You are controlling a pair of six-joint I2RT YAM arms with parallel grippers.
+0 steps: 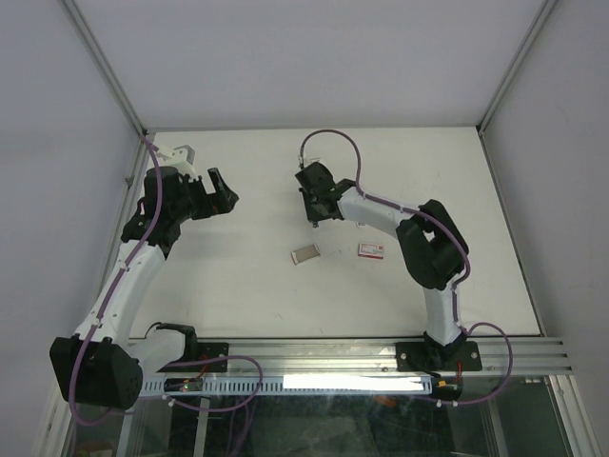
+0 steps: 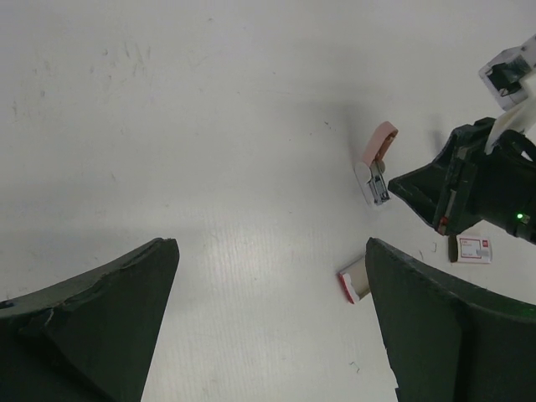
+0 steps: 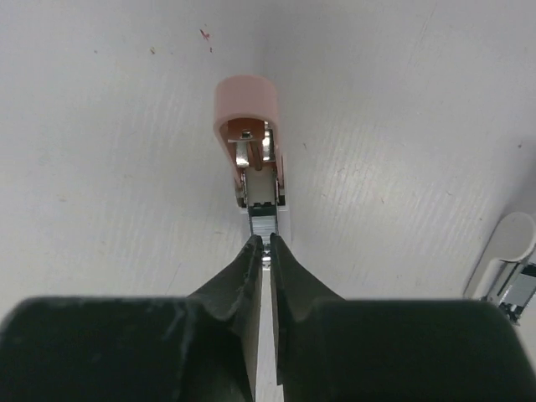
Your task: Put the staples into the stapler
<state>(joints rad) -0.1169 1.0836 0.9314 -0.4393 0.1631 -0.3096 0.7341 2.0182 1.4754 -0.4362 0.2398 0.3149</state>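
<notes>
A staples box (image 1: 371, 250) and grey box (image 1: 305, 253) are laid near the right gripper (image 3: 264, 244), pinched shut against the open pink stapler (image 3: 248, 117); the left gripper (image 2: 270, 247) is spread wide, empty.

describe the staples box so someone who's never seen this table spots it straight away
On the white table, find the right arm's dark elbow; just to its left lies the staples box. It is a tiny flat white rectangle with a red mark on its face, unlike the grey unlabelled piece further left.
</notes>
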